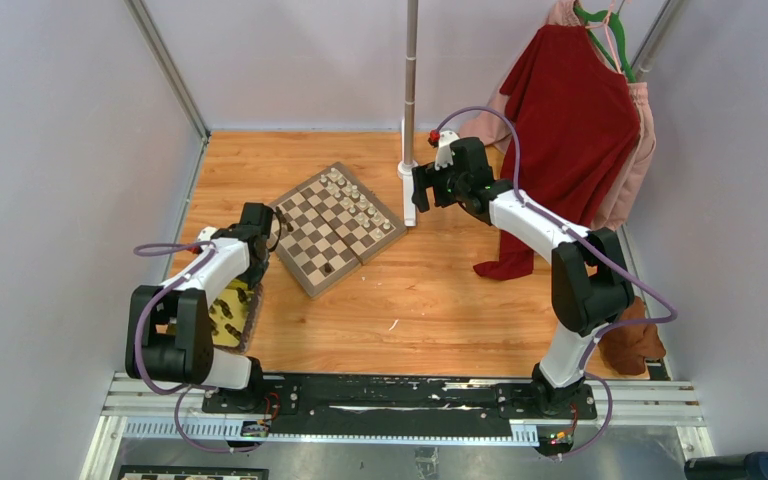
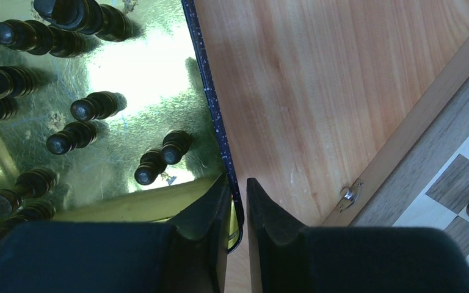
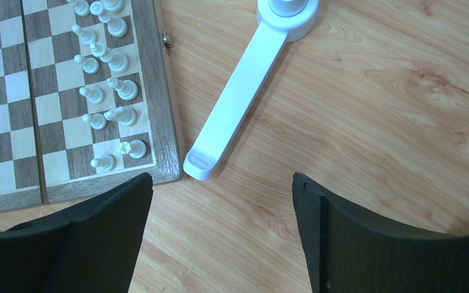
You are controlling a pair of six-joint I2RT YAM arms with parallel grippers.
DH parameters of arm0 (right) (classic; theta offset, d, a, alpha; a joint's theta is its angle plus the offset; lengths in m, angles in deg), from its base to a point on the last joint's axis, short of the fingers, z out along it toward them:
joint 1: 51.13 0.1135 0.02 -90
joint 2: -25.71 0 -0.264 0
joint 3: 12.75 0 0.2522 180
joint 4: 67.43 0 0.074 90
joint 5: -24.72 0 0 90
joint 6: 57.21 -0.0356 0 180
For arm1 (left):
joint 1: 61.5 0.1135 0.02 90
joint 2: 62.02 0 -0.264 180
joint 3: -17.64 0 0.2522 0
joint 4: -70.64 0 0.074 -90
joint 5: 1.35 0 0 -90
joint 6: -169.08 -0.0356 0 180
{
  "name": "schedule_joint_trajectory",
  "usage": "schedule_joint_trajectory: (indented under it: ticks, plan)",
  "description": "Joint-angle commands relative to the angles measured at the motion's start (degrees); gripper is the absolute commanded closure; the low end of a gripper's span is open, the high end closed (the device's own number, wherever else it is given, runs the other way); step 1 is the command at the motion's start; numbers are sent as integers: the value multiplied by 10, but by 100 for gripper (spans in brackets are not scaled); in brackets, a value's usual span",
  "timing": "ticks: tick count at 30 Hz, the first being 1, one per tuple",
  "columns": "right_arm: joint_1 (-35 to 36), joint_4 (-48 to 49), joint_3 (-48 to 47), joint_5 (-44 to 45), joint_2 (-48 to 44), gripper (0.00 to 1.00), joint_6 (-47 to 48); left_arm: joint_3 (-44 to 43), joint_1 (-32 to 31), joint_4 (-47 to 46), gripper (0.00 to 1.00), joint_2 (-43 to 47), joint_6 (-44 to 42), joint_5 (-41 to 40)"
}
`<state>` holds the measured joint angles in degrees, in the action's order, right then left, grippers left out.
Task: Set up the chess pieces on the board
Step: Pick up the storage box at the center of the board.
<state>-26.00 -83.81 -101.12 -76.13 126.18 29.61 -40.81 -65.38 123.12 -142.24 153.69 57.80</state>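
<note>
Two rows of cream-white chess pieces (image 3: 126, 90) edge the checkered board (image 3: 12, 85).

Board (image 1: 337, 227) lies angled; cream pieces (image 1: 355, 197) line far-right edge.

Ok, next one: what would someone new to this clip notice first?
Probably the deep red garment hanging at the far right. Next comes the checkered wooden chessboard, lying at an angle mid-table with cream-white chess pieces lined up in two rows along one edge. At the near left, a shiny yellow square tray holds many dark brown chess pieces.
</note>
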Motion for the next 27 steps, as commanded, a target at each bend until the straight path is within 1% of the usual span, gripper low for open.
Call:
schedule_joint_trajectory:
  ticks: [1, 3, 8, 13, 16, 20, 23, 27]
  plan:
    - [7, -8, -5, 12, -7, 12, 6, -12, 3, 10, 82, -7, -4, 5]
    - [7, -7, -4, 12, -7, 12, 6, -12, 3, 11, 84, -8, -5, 6]
    - [7, -7, -3, 10, -8, 12, 4, -15, 3, 20, 84, -10, -9, 7]
    - [7, -4, 0, 10, -10, 12, 4, -19, 4, 28, 94, -8, -14, 6]
    - [7, -4, 1, 9, -12, 12, 4, -20, 4, 32, 97, -6, -17, 4]
    - [7, -2, 2, 10, -13, 12, 3, -22, 4, 39, 97, -4, -21, 1]
    - [7, -2, 1, 10, -14, 12, 3, -21, 3, 43, 100, -1, -23, -1]
    - [7, -2, 0, 11, -15, 12, 2, -22, 3, 49, 100, 5, -25, -5]
